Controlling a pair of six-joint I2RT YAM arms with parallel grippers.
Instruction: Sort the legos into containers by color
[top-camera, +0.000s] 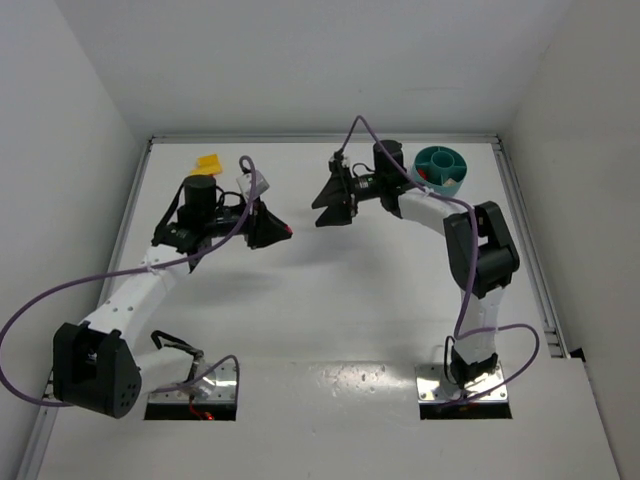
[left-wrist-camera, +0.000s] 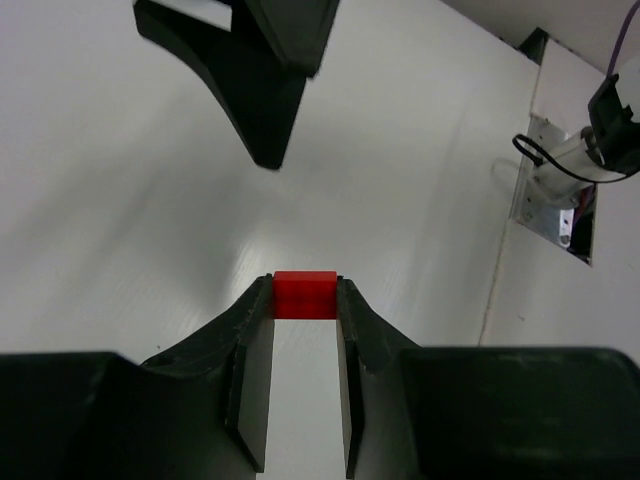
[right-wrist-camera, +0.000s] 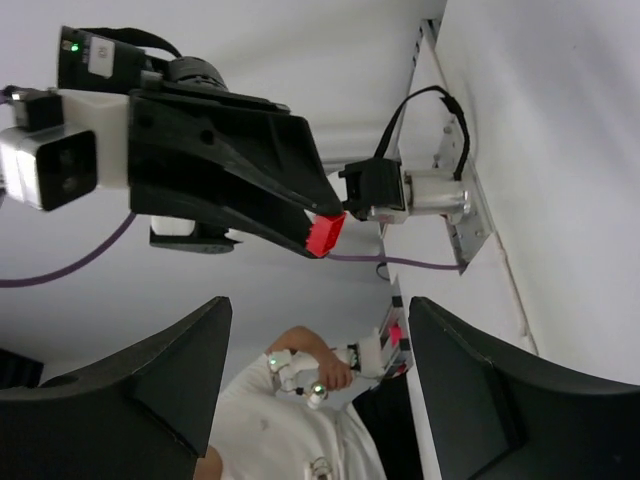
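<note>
My left gripper (top-camera: 283, 229) is shut on a small red lego (left-wrist-camera: 305, 294), pinched at its fingertips and held above the table. In the right wrist view the same red lego (right-wrist-camera: 325, 235) sticks out of the left gripper's black fingers (right-wrist-camera: 250, 190). My right gripper (top-camera: 322, 203) faces it a short way to the right, open and empty (right-wrist-camera: 320, 370). The teal dish (top-camera: 440, 170) stands at the back right behind the right arm, with a speck of red inside. A flat yellow thing (top-camera: 208, 162) lies at the back left.
White walls close the table in on the left, back and right. Purple cables (top-camera: 60, 290) loop off both arms. The right arm's elbow (top-camera: 485, 255) stands near the right wall. A person is visible beyond the table in the right wrist view (right-wrist-camera: 300, 420).
</note>
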